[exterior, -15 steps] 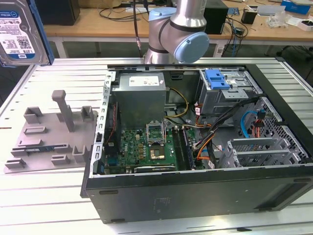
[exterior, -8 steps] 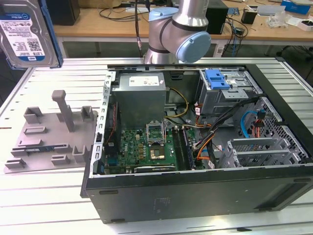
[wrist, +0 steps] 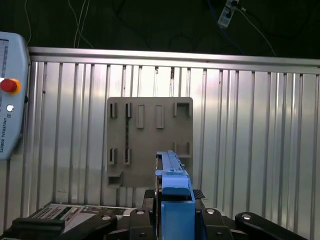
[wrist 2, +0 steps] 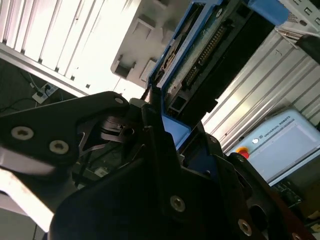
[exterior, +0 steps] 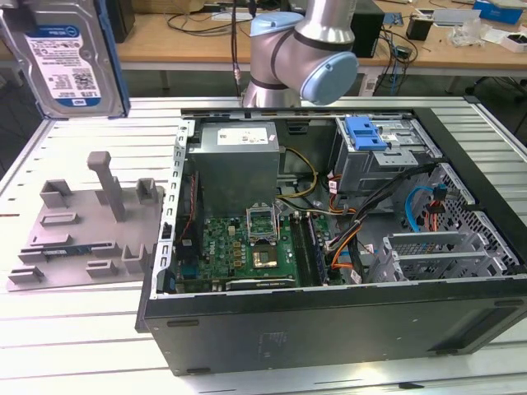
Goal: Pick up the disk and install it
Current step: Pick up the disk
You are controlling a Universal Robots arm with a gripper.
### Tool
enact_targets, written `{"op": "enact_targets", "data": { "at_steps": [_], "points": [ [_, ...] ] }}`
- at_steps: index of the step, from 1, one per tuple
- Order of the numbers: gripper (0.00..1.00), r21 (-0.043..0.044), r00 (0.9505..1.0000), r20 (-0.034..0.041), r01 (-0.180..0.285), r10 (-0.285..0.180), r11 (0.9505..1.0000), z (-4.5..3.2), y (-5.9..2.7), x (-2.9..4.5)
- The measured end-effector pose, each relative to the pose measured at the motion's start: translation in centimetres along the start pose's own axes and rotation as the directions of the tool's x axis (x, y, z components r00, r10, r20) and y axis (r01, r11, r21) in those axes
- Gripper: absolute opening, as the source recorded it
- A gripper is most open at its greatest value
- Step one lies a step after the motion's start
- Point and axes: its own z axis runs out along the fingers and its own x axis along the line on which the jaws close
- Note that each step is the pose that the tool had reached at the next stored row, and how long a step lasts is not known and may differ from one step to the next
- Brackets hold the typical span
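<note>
**Exterior view: disk aloft, crowded case waiting**

Far on the exterior view's left, the disk [exterior: 66, 58], a flat silver metal hard drive with a white-and-blue label and a blue plastic carrier frame, hangs upright. It is well above the ribbed metal desk [exterior: 82, 346] and apart from the grey plastic slotted holder [exterior: 90, 222] beneath it. In both wrist views the black pincer [wrist: 173, 202] is clamped on the blue frame's narrow edge. That's a thin hold, and my worry is the drive pivoting or slipping if it swings.

Moving right, the open black computer case [exterior: 329, 329] lies on its side, and it's packed. First comes a grey metal power-supply box [exterior: 235, 160], then a green motherboard [exterior: 239, 247]. Further right is a silver drive cage [exterior: 387, 160] topped by a small blue plastic latch [exterior: 366, 132]. Orange and blue cables [exterior: 408, 210] loop just beside the cage. Those cables could snag the carrier, and a tilted approach could jam it against the cage.
</note>
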Motion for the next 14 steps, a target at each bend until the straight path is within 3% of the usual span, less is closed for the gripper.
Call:
{"op": "enact_targets", "data": {
  "at_steps": [5, 8, 14],
  "points": [
    [0.37, -0.0015, 1.0, 0.0, 0.0, 0.0, 1.0, -0.06, -2.36, 0.92],
    [0.37, -0.0037, 1.0, 0.0002, 0.0, 0.0, 1.0, -0.12, -4.87, 1.92],
    [0.37, -0.0067, 1.0, 0.0003, 0.0, 0.0, 1.0, -0.18, -7.24, 2.9]
  ]
}}
